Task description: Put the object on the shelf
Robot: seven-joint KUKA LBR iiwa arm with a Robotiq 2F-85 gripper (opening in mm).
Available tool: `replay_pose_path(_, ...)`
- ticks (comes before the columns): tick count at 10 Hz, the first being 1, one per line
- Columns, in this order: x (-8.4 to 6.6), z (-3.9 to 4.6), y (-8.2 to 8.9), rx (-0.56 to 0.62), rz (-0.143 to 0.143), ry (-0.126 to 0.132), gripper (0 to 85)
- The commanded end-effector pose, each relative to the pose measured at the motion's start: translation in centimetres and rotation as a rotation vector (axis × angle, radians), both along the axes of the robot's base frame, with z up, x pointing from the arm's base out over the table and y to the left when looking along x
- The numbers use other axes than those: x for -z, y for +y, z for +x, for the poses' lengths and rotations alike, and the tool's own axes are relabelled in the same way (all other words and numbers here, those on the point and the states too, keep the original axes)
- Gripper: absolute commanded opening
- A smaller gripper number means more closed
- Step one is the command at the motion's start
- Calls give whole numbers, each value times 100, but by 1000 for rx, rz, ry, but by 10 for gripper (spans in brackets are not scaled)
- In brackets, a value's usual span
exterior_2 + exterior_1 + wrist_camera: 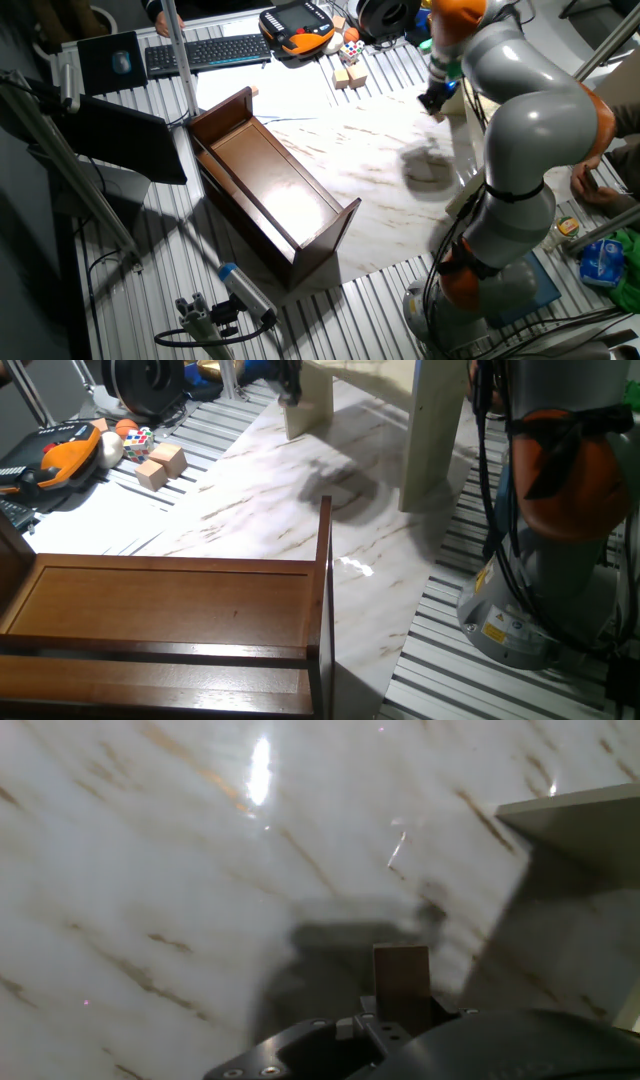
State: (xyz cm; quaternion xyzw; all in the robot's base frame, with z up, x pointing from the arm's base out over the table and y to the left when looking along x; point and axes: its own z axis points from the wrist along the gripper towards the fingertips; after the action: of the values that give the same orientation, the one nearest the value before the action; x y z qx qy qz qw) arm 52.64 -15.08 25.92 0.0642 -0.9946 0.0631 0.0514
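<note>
Clutter around the marble table (280,510)

A dark reddish-brown wooden unit (170,615) lies on its back at the near edge; two light wooden cubes (162,464) sit beside a multicoloured puzzle cube (138,440), near an orange pendant (62,452). A black keyboard (207,52) lies farther off.

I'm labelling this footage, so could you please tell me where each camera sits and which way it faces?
One fixed view: low behind the brown unit, facing the shelf; arm base at right.
The other fixed view: high, looking down; whole arm visible.
Hand view: looks down at the marble top; gripper holds the slab.
Both fixed views share the brown unit and cubes.
</note>
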Motion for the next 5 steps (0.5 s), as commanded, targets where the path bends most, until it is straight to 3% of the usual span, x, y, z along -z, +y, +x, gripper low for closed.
replay_pose_path(1,34,9,66,6,3,-1,0)
replay_pose_path(2,81,16,149,12,-11,-3,0)
replay_pose_path(4,255,92,390,49,9,-3,0)
replay_pose_path(5,309,108,448,62,-11,-18,0)
